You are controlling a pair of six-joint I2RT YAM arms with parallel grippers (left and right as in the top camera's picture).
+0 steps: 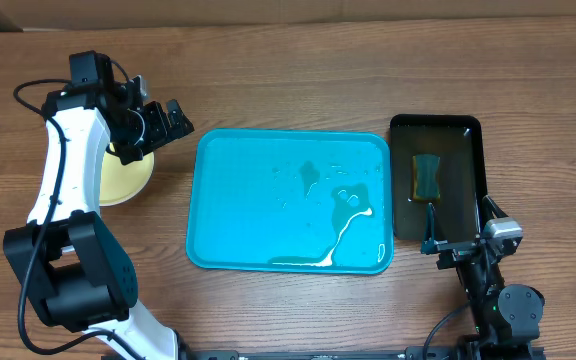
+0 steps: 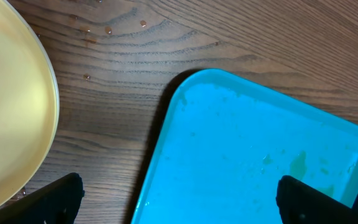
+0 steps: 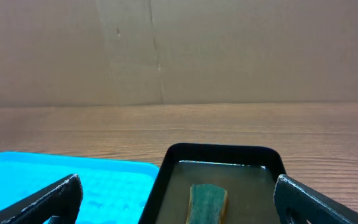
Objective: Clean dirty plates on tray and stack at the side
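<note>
Plainly our left fingers (image 2: 61, 199) stand wide apart with nothing between them. They hang above the bare strip of desk (image 1: 318, 70) between the pale yellow-green plate (image 1: 133, 182) and the near short rim of the tray (image 1: 238, 200). From those fingers the plate lies to one side, toward the left edge of the desk, with part of it under the left arm in the overhead view. The tray lies to the other side, toward the middle of the desk, with its long axis running left to right. Being round, the plate offers no long axis to line up with; any stretch of its rim would serve.

We cannot tell whether the two white plates sit beneath the yellow-green one. No plate is on the tray, which carries only puddles of water (image 1: 348, 200) and a pale streak (image 1: 343, 235).

Our right fingers (image 3: 55, 199) are likewise spread and empty, well above the near right corner of the desk. They point along the black basin (image 1: 435, 120), where the sponge (image 1: 426, 175) lies in murky water straight ahead of them.

We judge that any further handling of the plate falls to the left arm. It is right beside the plate, while the right arm sits well apart from it, across the whole length of the tray. We judge the work close to finished.
</note>
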